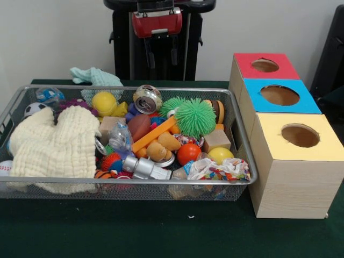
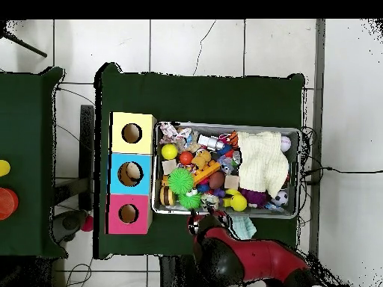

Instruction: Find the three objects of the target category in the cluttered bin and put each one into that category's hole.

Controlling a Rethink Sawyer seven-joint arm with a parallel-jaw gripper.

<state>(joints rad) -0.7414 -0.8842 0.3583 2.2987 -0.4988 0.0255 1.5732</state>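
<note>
1. Nearest the front camera lies the green table top (image 1: 161, 231), and on it stands the wire mesh bin (image 1: 129, 188), its long rim facing the camera.
2. Just right of the bin in the front view stands the pale wooden box (image 1: 293, 188), touching or almost touching the bin's end. Its yellow-surrounded hole (image 1: 300, 135) is nearest, the blue-surrounded hole (image 1: 279, 95) is in the middle, and the red-surrounded hole (image 1: 265, 65) is farthest.
3. Inside the bin, a cream cloth (image 1: 54, 145) covers the end away from the box.
4. A green spiky ball (image 1: 194, 116) sits toward the box end, by the far rim. A silver can (image 1: 147, 99) lies beside it, farther from the box.
5. An orange striped plush toy (image 1: 103, 174) peeks out at the near rim, just beside the cloth, mostly buried. A tan plush toy can also be picked out among the clutter.
6. Behind the bin's far rim, the red and black arm (image 1: 157, 21) is drawn back. In the overhead view the gripper (image 2: 196, 222) hangs just outside that rim; its jaws are apart.
</note>
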